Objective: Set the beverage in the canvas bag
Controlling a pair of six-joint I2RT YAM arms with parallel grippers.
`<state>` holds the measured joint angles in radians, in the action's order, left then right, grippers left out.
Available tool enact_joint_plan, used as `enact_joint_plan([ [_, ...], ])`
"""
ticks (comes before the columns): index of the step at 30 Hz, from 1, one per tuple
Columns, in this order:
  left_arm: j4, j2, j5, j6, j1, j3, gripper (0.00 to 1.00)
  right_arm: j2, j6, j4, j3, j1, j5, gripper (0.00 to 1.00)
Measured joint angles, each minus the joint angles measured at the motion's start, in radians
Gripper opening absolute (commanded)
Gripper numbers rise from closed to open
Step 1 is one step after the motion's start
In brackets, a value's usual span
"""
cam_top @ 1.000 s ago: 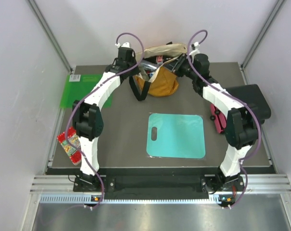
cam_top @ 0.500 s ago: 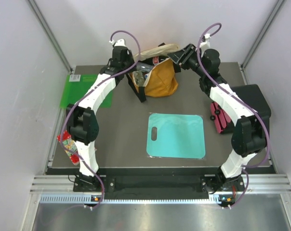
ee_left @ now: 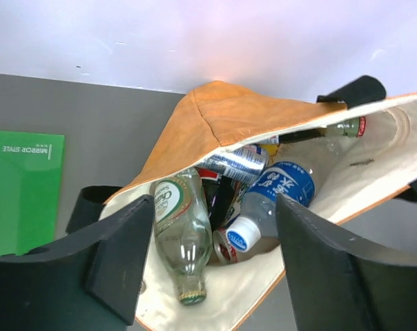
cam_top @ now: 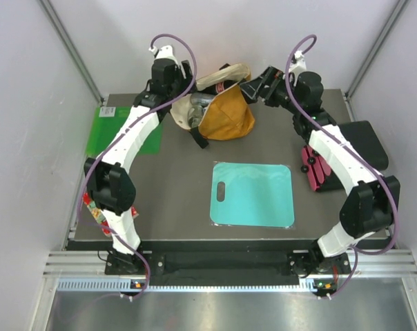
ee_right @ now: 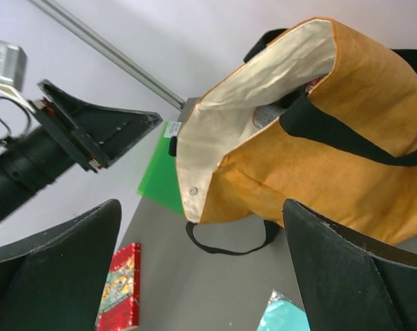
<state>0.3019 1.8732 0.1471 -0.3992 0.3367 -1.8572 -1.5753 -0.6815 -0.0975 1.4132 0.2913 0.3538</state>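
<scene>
The canvas bag [cam_top: 226,118] sat at the far end of the table [cam_top: 174,179], between our two claws. It was slumped, with its mouth turned toward the left claw [ee_left: 214,207]. Drinks were already inside. From the left wrist we saw a glass bottle [ee_left: 181,234], a plastic bottle [ee_left: 274,196] with a blue label and white cap, a can [ee_left: 235,163] and one more bottle [ee_left: 343,127] deeper in. All lay on the cream lining. We could not tell which one was the target drink.

The left claw was spread wide and empty, hovering right at the bag mouth. The bottles showed in the gap between its fingers [ee_left: 119,258], and none was touched.

The right claw [ee_right: 201,205] was also spread wide and empty, on the bag's other side. It faced the yellow outer wall with a black strap [ee_right: 346,127] across it. We saw no contact with the fabric.

Further out:
- A strap loop [cam_top: 198,134] lay on the table just beside the left claw.
- A green sheet [cam_top: 122,127] lay off to the outer side of the left claw.
- A teal cutting board [cam_top: 253,194] lay flat, back toward the bases from both claws.
- A red patterned pack [cam_top: 92,207] sat far behind the left claw, at the table edge.
- A black box [cam_top: 364,141] and a pink item [cam_top: 310,171] beside it lay behind the right claw.
</scene>
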Motion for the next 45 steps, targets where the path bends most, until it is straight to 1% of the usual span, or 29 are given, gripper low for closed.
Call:
enact_joint_plan([
  [1,0.008,-0.007,-0.003,0.006,0.000,-0.002,0.85,0.008,0.016,0.017,0.000,0.000,-0.001,1.00],
  [3,0.030,-0.022,-0.021,0.017,0.000,-0.008,0.88,0.026,0.048,0.058,0.000,0.000,-0.002,1.00],
  [4,0.046,-0.031,-0.031,0.027,0.000,-0.012,0.91,0.037,0.063,0.077,0.000,0.000,-0.002,0.99],
  [6,0.080,-0.050,-0.054,0.039,0.000,-0.015,0.93,0.058,0.092,0.122,0.000,0.000,-0.002,1.00],
  [7,0.100,-0.064,-0.065,0.046,0.000,-0.015,0.96,0.070,0.107,0.149,0.001,0.000,-0.003,1.00],
  [8,0.119,-0.081,-0.083,0.053,0.000,-0.013,0.97,0.084,0.122,0.185,0.002,0.000,-0.011,1.00],
  [11,0.132,-0.165,-0.142,0.063,0.000,0.048,0.99,0.130,0.153,0.285,0.002,0.000,-0.042,1.00],
  [15,0.133,-0.332,-0.230,0.058,0.000,0.203,0.99,0.207,0.192,0.381,0.000,0.000,-0.043,1.00],
  [19,0.121,-0.504,-0.310,0.042,0.000,0.347,0.99,0.333,0.193,0.422,-0.052,0.000,-0.047,1.00],
  [24,0.069,-0.726,-0.375,0.022,0.001,0.553,0.99,0.474,0.202,0.487,-0.127,0.000,-0.076,1.00],
  [28,0.043,-0.831,-0.394,0.009,0.002,0.669,0.98,0.552,0.219,0.519,-0.165,0.000,-0.085,1.00],
  [34,0.042,-0.890,-0.395,0.005,0.002,0.735,0.98,0.635,0.235,0.518,-0.237,0.000,-0.100,1.00],
  [40,0.042,-0.959,-0.393,0.005,0.002,0.769,0.98,0.640,0.245,0.519,-0.254,0.000,-0.110,1.00],
  [45,0.042,-0.974,-0.393,0.005,0.002,0.769,0.97,0.644,0.245,0.520,-0.256,0.000,-0.117,1.00],
])
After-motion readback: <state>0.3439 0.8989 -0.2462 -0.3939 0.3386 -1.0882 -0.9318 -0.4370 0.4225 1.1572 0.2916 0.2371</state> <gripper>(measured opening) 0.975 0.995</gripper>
